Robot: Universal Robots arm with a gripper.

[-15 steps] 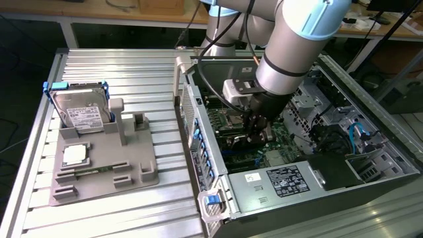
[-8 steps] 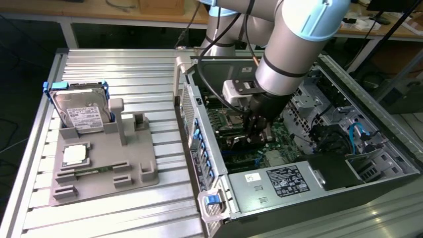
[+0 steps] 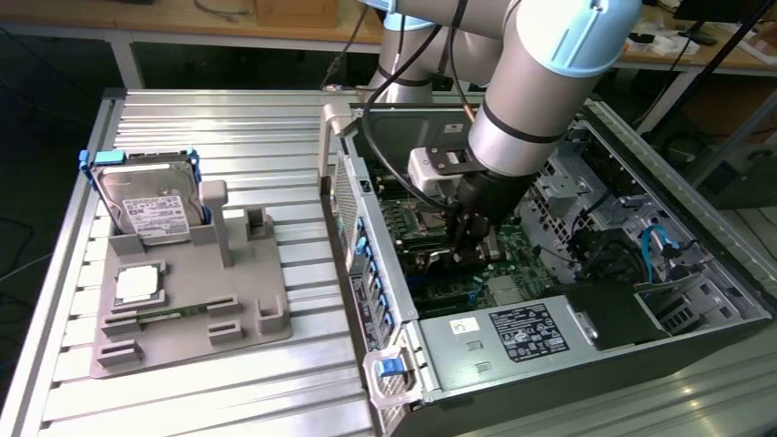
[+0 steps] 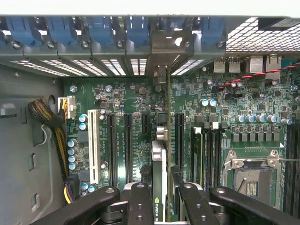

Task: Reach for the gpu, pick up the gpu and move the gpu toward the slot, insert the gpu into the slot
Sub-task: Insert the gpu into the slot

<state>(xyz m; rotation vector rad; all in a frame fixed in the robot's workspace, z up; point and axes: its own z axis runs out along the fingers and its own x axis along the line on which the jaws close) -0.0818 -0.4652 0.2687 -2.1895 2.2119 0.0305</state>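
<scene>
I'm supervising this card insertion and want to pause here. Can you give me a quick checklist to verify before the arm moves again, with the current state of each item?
1. Card held: ok. The pincer is shut on the gpu, fingers on both faces.
2. Card orientation: ok. It stands edge-on above the motherboard.
3. Bracket end towards the rear panel opening: ok.
4. Card lined up with the slot: cannot tell; the card hides what is beneath it.
5. Card seated: not ok; it is above the board.
6. Arm inside the case, clear of its walls: ok.
</scene>
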